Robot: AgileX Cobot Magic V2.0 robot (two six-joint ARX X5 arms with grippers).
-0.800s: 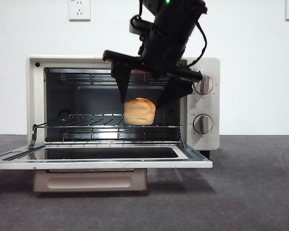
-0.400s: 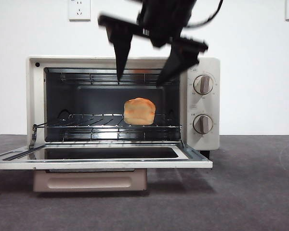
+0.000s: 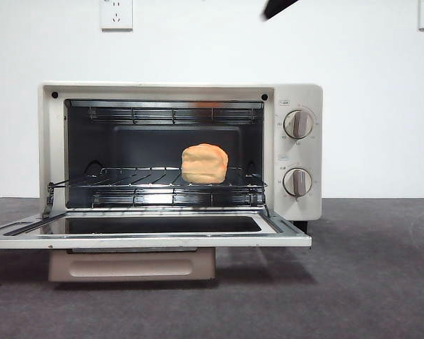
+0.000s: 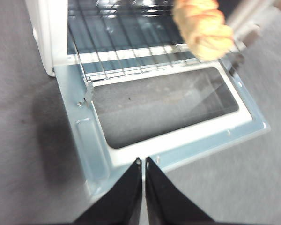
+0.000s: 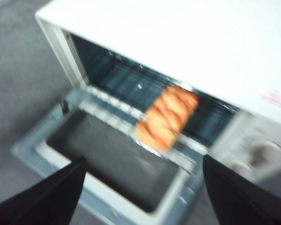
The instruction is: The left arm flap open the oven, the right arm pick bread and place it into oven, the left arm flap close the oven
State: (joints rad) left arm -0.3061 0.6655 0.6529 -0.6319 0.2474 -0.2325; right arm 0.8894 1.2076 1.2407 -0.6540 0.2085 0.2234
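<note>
The cream-white boxy toaster oven (image 3: 180,152) sits with its glass door (image 3: 148,233) dropped flat open, and the lumpy golden-orange bread loaf (image 3: 204,163) is lying on the wire rack (image 3: 127,185) inside, right of middle. The left gripper (image 4: 143,162) hovers just off the door's front edge, jaws pressed together and holding nothing. Right gripper (image 5: 140,176) is up above the oven with its jaws spread wide, empty, only a black tip (image 3: 278,7) showing at the top of the front view.

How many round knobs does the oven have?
2. Both sit on the oven's right panel, one above the other: the upper knob near the top, the lower knob right below it.
</note>
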